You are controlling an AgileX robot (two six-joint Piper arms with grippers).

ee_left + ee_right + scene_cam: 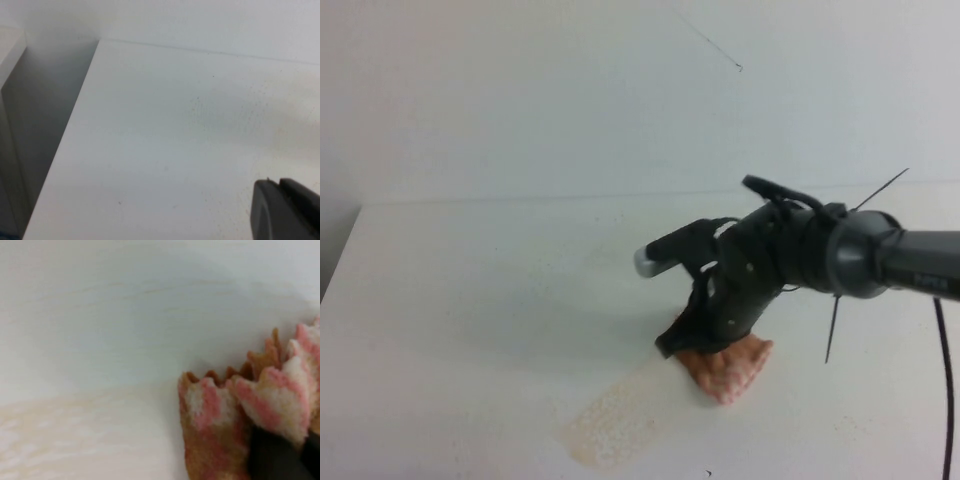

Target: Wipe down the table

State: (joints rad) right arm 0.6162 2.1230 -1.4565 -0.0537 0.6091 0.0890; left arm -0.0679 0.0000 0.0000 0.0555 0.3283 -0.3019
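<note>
The right end effector (703,338) is lowered onto the worktop (470,300), right of centre and toward the robot's side, and is clamped tight on the cloth (735,368). The pink, orange and white cloth is pinched at its top and pressed against the surface, so its loose bulk can serve as a pad. The right arm (880,255) is angled steeply down, judged to keep pressure on the cloth. A pale brownish smear (615,420) is spread on the worktop just left of the cloth, its near end touching or just beside the cloth. Wiping is judged in hand, with the smear not yet cleared. The left end effector (282,207) is seen only in its own wrist view, held over bare worktop near the left edge and judged parked. Whether it is wide or narrow cannot be told.
</note>
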